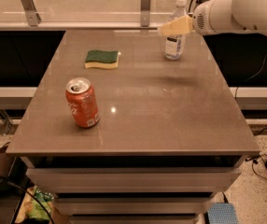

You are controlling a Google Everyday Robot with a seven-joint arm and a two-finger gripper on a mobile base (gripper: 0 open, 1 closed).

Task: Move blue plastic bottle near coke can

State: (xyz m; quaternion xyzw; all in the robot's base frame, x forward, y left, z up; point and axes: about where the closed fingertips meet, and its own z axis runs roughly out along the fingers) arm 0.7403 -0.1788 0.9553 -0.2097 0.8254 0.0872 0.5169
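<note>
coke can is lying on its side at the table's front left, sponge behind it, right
No: the camera view shows the coke can standing upright at the table's front left, sponge behind it. The gripper is at the far right, in front of the blue plastic bottle.

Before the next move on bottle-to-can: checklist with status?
1. bottle upright, far right of table: ok.
2. gripper at the bottle's upper part, reaching in from the right: ok.
3. firm grasp on bottle: not yet.
4. can upright, front left: ok.
5. path from bottle to can: looks ok; sponge lies far left, off the straight line.
6. bottle near can: not ok, they sit at opposite corners.
</note>
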